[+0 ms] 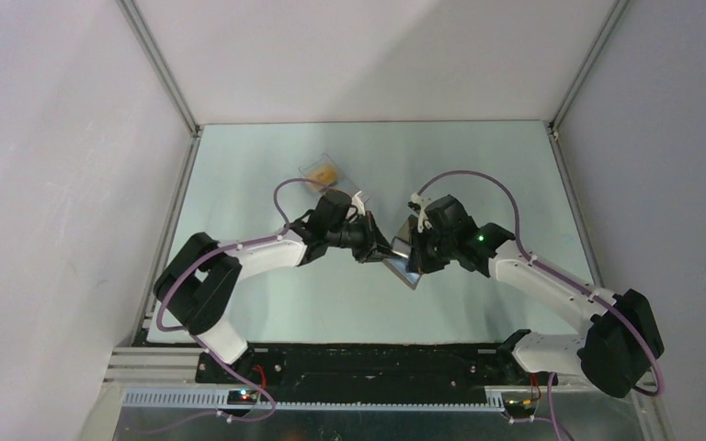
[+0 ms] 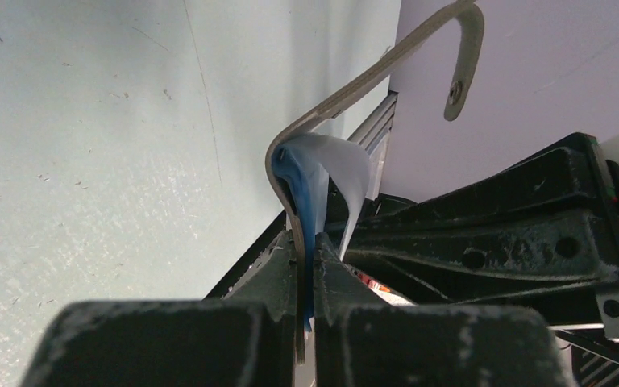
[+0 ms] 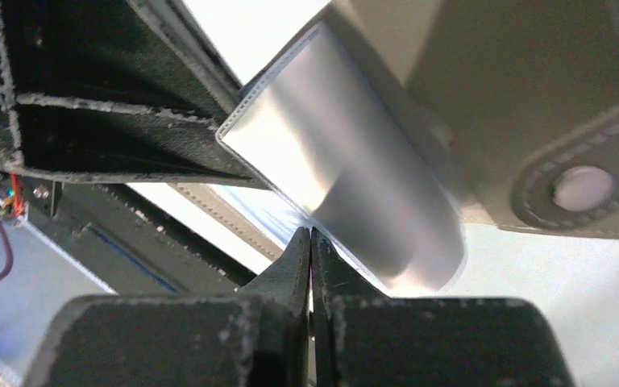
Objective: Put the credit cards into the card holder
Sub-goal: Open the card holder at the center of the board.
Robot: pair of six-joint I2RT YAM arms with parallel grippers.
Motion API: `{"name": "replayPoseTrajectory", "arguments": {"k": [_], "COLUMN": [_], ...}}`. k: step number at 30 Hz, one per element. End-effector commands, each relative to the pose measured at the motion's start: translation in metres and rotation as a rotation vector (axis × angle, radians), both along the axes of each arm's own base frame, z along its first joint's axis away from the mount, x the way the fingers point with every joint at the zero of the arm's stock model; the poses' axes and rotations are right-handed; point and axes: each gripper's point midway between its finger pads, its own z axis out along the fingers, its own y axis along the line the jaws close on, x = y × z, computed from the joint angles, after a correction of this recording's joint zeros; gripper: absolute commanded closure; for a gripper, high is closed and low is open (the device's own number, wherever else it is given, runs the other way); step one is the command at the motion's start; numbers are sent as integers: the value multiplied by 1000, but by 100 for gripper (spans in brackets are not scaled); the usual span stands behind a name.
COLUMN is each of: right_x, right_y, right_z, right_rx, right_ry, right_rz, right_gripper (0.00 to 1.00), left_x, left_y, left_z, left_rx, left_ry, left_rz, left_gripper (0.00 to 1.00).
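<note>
The pale tabletop fills the floor of the white-walled cell. The left arm and right arm reach inward from its near edge and meet nose to nose at the middle. Between them hangs the card holder, lifted off the tabletop and opened out.

The left jaws are pressed narrow on one grey-taupe flap of the card holder. In the left wrist view this flap curves up and away to a strap carrying a snap stud, with blue and white inner leaves tucked in the bend.

The right jaws are pinched almost shut at the lower edge of the holder's clear window pocket, beside the grey outer face and its snap.

Well apart, toward the far left, a clear plastic box lies on the tabletop with the orange-gold credit cards inside.
</note>
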Motion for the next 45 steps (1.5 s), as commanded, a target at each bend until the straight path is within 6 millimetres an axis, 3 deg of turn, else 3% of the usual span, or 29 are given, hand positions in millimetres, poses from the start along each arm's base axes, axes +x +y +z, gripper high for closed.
{"name": "replayPoseTrajectory", "arguments": {"k": [1, 7, 11, 15, 20, 25, 30, 35, 45], "right_x": [34, 54, 65, 69, 78, 70, 71, 71, 29], "right_y": [-11, -17, -24, -28, -29, -8, -9, -13, 4], "right_z": [22, 30, 18, 4, 11, 29, 43, 40, 31], "right_rx": [-60, -66, -115, -112, -31, 141, 239, 278, 382], "right_ry": [-134, -200, -189, -135, -119, -74, -48, -6, 234], "right_rz": [-96, -152, -155, -143, -161, -80, -111, -113, -16], "right_gripper": [100, 100, 100, 100, 100, 100, 100, 100, 100], "left_x": [-3, -11, -14, -14, -21, -26, -39, -43, -31], "left_y": [-5, -8, -12, -17, -24, -26, -32, -32, -27], "left_z": [41, 35, 36, 52, 78, 91, 100, 112, 139], "left_rx": [-92, -80, -79, -103, -154, -175, -205, -223, -231], "left_ry": [-61, -50, -61, -118, -189, -236, -242, -296, -442], "left_rz": [-47, -95, -122, -145, -204, -224, -287, -300, -233], "left_gripper": [100, 100, 100, 100, 100, 100, 100, 100, 100]}}
